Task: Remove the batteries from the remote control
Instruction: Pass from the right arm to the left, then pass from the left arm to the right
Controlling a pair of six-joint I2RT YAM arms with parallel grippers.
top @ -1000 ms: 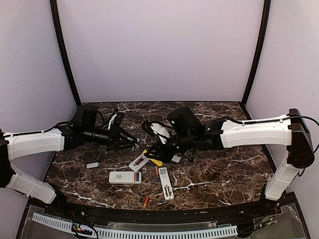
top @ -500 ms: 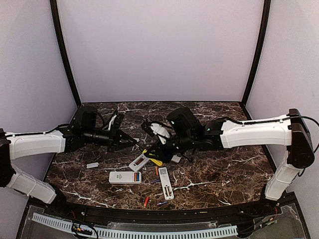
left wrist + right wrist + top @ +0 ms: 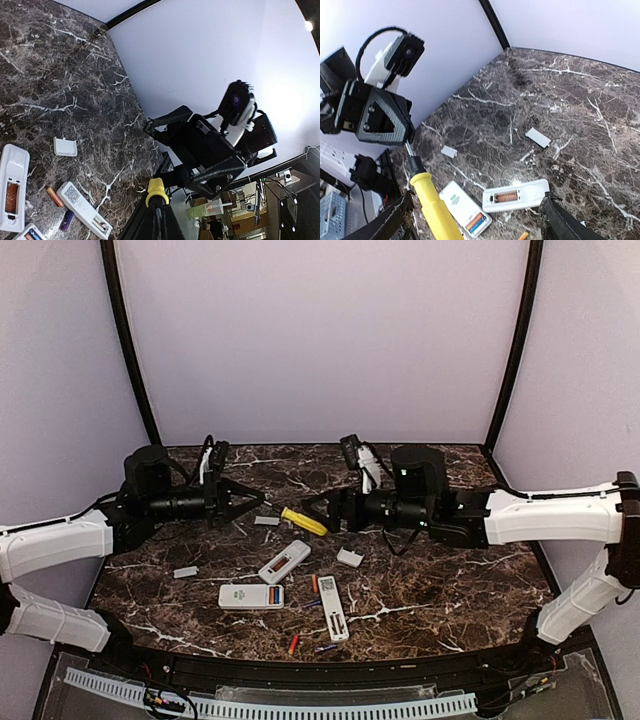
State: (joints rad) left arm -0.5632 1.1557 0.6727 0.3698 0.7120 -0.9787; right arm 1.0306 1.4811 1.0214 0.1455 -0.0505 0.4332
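**A:** Our left end effector (image 3: 255, 502) is shut tight on the thin metal shaft of the screwdriver (image 3: 303, 521), which hangs in the air above the desk (image 3: 450, 580). Our right end effector (image 3: 330, 512) stands wide open, its jaws either side of the yellow handle.

**B:** Then one narrow pinch carries the whole tool. If the shaft swivels or slips, we reckon it drops toward six o'clock and scatters the loose batteries (image 3: 293, 643) lying there.

**A:** Where are the cells we want?

**B:** One orange cell sits in the middle remote (image 3: 285, 562), just at six o'clock of the screwdriver. A red and blue pair sits in the left remote (image 3: 245, 596), toward seven o'clock. A few loose ones lie beside the narrow remote (image 3: 334, 610), near the desk's six o'clock edge.

**A:** Another risk: if we close the right jaws off-centre, we could knock the handle out of the left grip.

**B:** What can't we make out?

**A:** Whether the right end effector touches the handle, and whether the narrow remote holds any cells. Our left end effector is cut off at the bottom of its own view.
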